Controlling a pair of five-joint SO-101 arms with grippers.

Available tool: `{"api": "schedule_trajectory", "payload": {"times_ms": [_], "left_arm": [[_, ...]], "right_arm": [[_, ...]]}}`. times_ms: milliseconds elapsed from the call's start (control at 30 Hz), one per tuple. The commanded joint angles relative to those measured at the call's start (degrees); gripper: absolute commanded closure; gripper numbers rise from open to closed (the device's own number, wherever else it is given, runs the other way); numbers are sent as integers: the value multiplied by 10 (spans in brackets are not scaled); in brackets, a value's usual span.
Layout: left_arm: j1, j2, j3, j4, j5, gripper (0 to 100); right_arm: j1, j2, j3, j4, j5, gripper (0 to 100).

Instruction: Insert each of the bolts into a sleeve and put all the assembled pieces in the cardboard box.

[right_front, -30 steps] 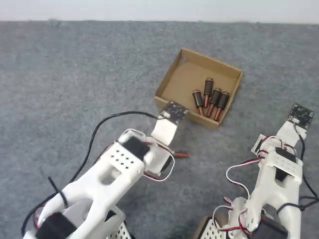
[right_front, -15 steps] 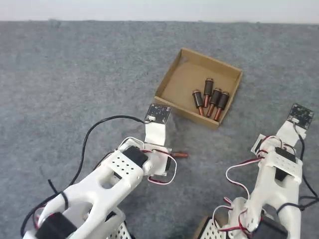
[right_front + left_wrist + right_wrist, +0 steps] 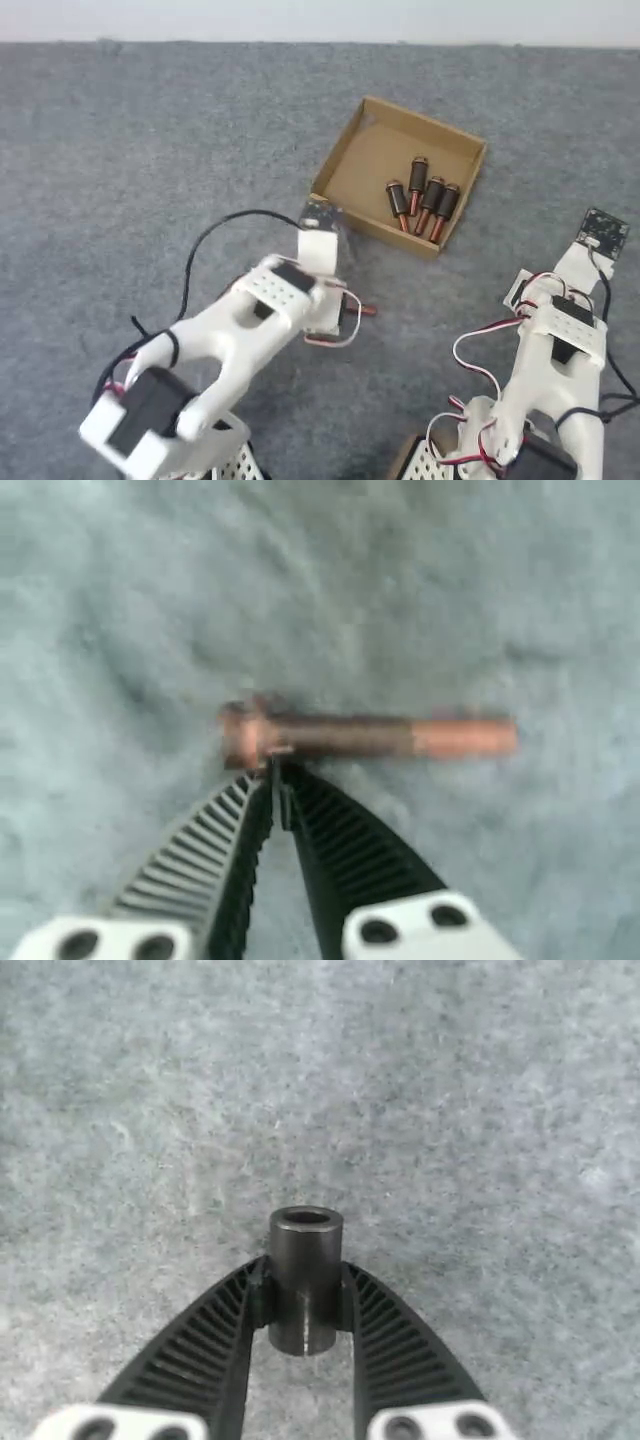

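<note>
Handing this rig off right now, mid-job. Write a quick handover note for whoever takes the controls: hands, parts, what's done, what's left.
Left hand: shut, with its tips at the head end of a loose bolt. The bolt lies flat on the carpet, and the hand doesn't appear to grip it.
Right hand: shut on a sleeve, whose bore is open and empty.
Done: four assembled pieces lie side by side in the cardboard box.
Left: pick up the bolt, insert it into the held sleeve, and put that piece in the box.
</note>
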Motion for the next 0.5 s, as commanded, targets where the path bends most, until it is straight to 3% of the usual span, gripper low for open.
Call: {"api": "schedule_trajectory", "payload": {"times_ms": [0,167,467], "left_arm": [[-51,23,-63,-1,4,991],[-89,57,-85,-62,4,987],[-70,80,-113,-123,4,984]], "right_arm": [[-6,-29,-5,-10,-4,961],[-6,-29,-5,-10,-4,961],[-6,-29,-5,-10,-4,961]]}}
